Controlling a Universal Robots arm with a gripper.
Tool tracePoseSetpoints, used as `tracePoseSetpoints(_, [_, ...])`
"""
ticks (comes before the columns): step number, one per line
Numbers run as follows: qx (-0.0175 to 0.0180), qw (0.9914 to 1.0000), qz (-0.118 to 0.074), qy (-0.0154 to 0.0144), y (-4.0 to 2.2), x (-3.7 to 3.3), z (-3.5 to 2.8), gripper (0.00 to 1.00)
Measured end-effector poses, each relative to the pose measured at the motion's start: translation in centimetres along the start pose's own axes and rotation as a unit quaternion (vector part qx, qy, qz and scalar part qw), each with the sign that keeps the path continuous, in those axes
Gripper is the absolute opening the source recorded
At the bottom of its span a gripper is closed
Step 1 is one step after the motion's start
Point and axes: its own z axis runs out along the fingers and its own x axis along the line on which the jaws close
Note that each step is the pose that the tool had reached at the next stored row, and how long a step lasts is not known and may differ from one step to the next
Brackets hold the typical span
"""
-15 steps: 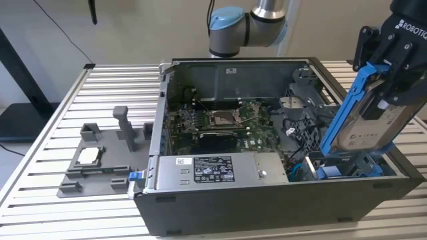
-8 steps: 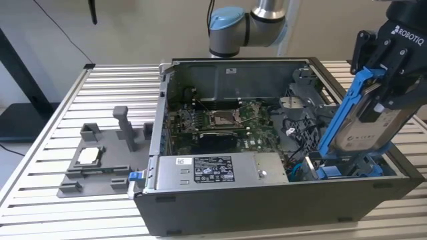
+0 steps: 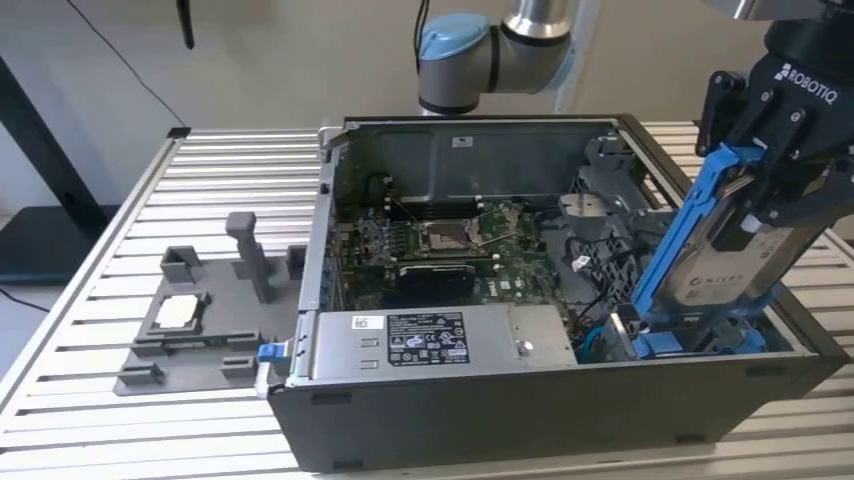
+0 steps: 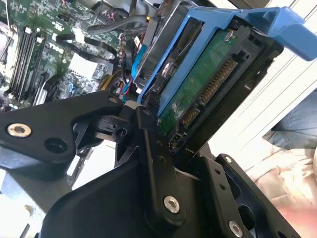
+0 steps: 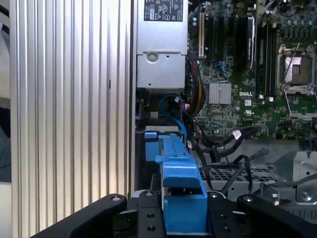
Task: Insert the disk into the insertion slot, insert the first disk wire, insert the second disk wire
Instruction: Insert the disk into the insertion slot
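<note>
In the exterior view my gripper (image 3: 755,196) is shut on the disk (image 3: 707,278), a silver drive in a blue carrier. The disk stands steeply tilted over the case's corner on the exterior view's right. Its lower end is just above the insertion slot (image 3: 683,343), a grey bay with blue tabs. In the second wrist view the disk's green board and connector (image 4: 200,84) show between my black fingers (image 4: 154,163). The carrier's blue rail (image 5: 177,166) runs away from my gripper (image 5: 183,215) in the first wrist view. A blue wire (image 5: 172,102) and black wires (image 5: 225,139) lie loose beside the bay.
The open computer case (image 3: 534,420) stands on a slatted aluminium table (image 3: 200,180). Inside are a grey power supply with a sticker (image 3: 414,345) and a green board with a processor socket (image 3: 447,235). A grey fixture (image 3: 200,320) lies at the exterior view's left.
</note>
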Motion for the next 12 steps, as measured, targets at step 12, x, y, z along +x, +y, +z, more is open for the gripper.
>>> tracePoseSetpoints(12, [0.0000, 1.00000, 0.000, -0.0021, -0.03, -0.01, 0.81, 0.32])
